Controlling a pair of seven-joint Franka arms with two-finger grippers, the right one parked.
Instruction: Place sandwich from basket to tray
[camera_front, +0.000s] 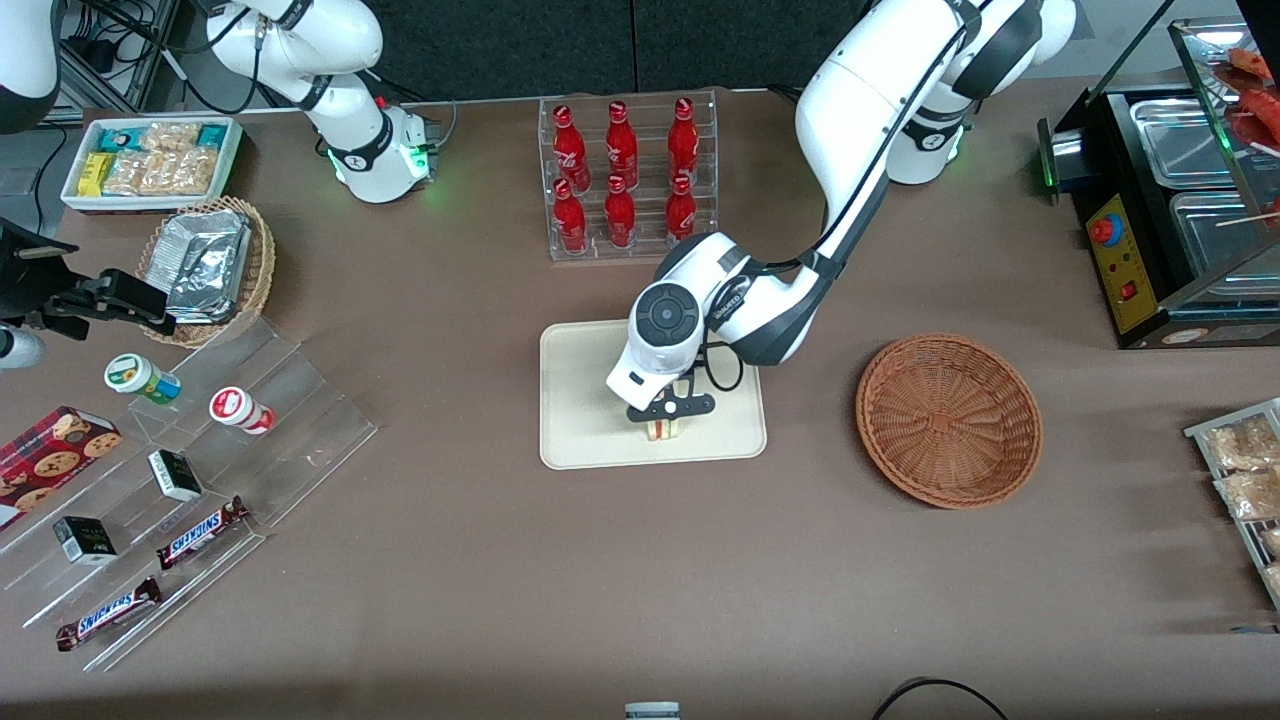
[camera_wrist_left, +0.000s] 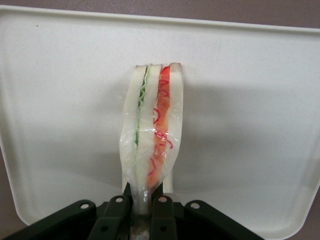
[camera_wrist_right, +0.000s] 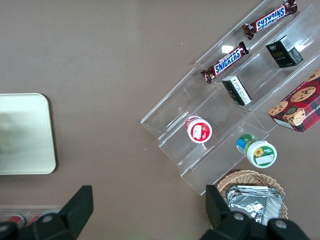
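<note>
The sandwich (camera_front: 663, 431) is a wedge of white bread with red and green filling stripes in clear wrap; it hangs over the cream tray (camera_front: 580, 440), near the tray's edge closest to the front camera. My left gripper (camera_front: 668, 418) is shut on the wrap end of the sandwich (camera_wrist_left: 152, 130) and holds it just above the tray floor (camera_wrist_left: 250, 115); I cannot tell whether it touches the tray. The gripper (camera_wrist_left: 142, 212) pinches the wrap between its fingers (camera_wrist_left: 162, 217). The reddish-brown wicker basket (camera_front: 948, 420) stands empty beside the tray, toward the working arm's end.
A clear rack of red bottles (camera_front: 625, 175) stands farther from the camera than the tray. A clear stepped stand with snacks (camera_front: 170, 480), a tan basket of foil packets (camera_front: 210, 262) and a white snack bin (camera_front: 150, 160) lie toward the parked arm's end. A black warmer (camera_front: 1170, 220) stands at the working arm's end.
</note>
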